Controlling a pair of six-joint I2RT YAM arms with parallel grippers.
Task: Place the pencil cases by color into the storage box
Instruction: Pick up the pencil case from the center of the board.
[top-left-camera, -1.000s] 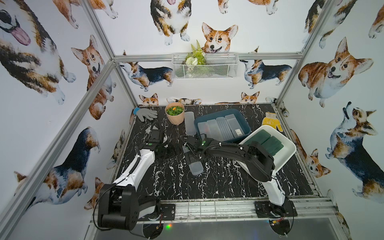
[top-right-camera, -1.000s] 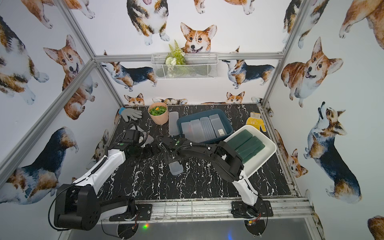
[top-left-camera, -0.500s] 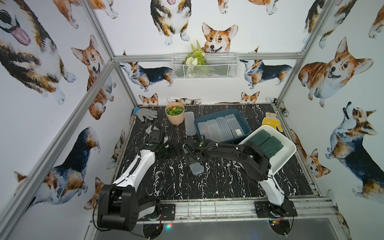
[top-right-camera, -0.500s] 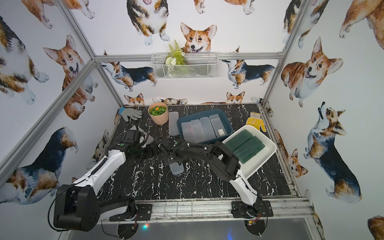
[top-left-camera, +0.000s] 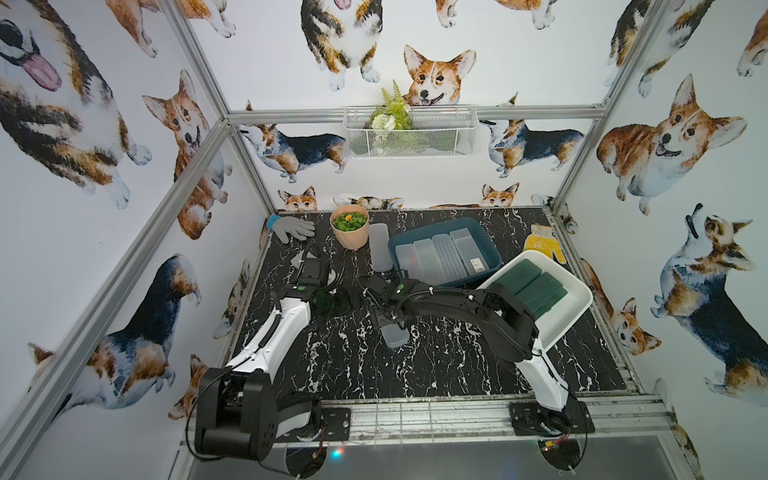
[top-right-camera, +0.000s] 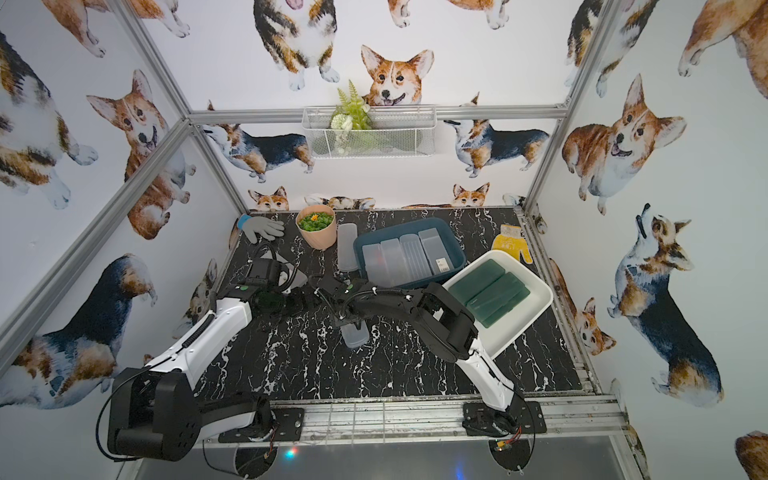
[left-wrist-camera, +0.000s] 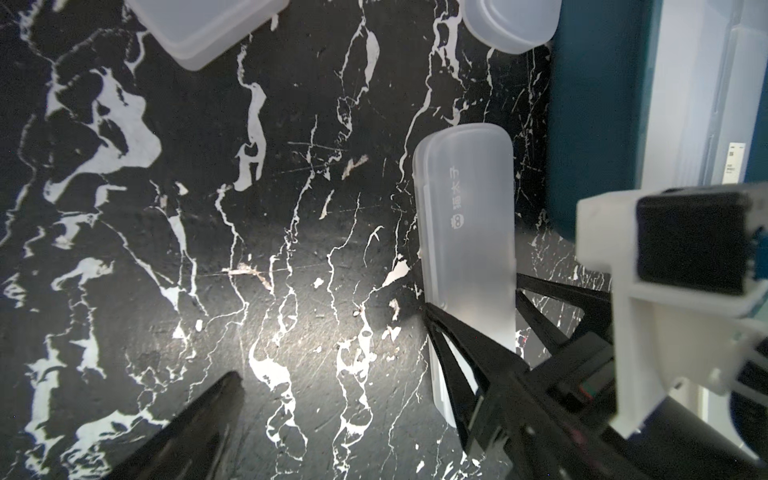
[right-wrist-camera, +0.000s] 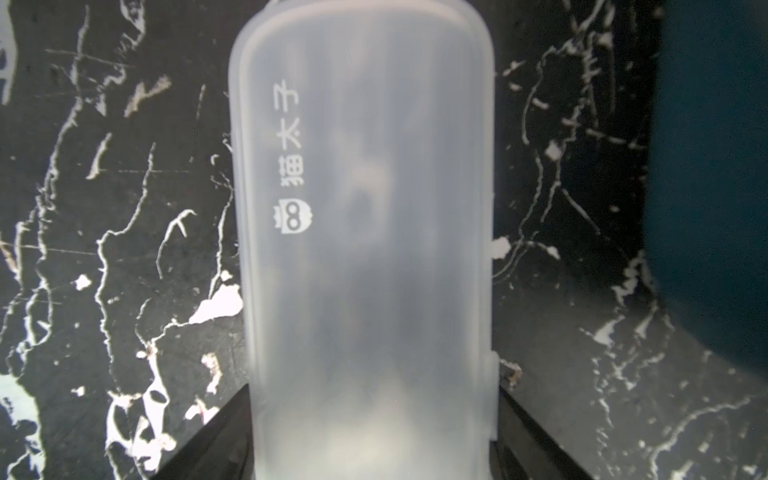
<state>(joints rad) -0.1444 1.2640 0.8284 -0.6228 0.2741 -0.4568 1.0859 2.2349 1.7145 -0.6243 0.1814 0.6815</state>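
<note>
A frosted white pencil case (right-wrist-camera: 365, 232) lies flat mid-table, seen in both top views (top-left-camera: 395, 335) (top-right-camera: 355, 336). My right gripper (right-wrist-camera: 372, 453) is closing on its near end, a finger beside each long side. My left gripper (left-wrist-camera: 382, 451) hangs open just left of it (top-left-camera: 345, 300) over bare table. The blue storage box (top-left-camera: 492, 249) holds several frosted cases (top-left-camera: 440, 254). A white storage box (top-left-camera: 579, 309) holds dark green cases (top-left-camera: 528, 286). Another frosted case (top-left-camera: 379, 247) lies beside the blue box, and one more (left-wrist-camera: 208, 25) sits partly under my left arm.
A peach pot of green plants (top-left-camera: 350, 227) and a grey glove (top-left-camera: 293, 227) stand at the back left. A yellow glove (top-left-camera: 542, 246) lies at the back right. A wire basket (top-left-camera: 409, 132) hangs on the back wall. Metal frame rails edge the table.
My right gripper's fingers have drawn in toward the frosted case's sides. The left arm and the other cases have not moved.
</note>
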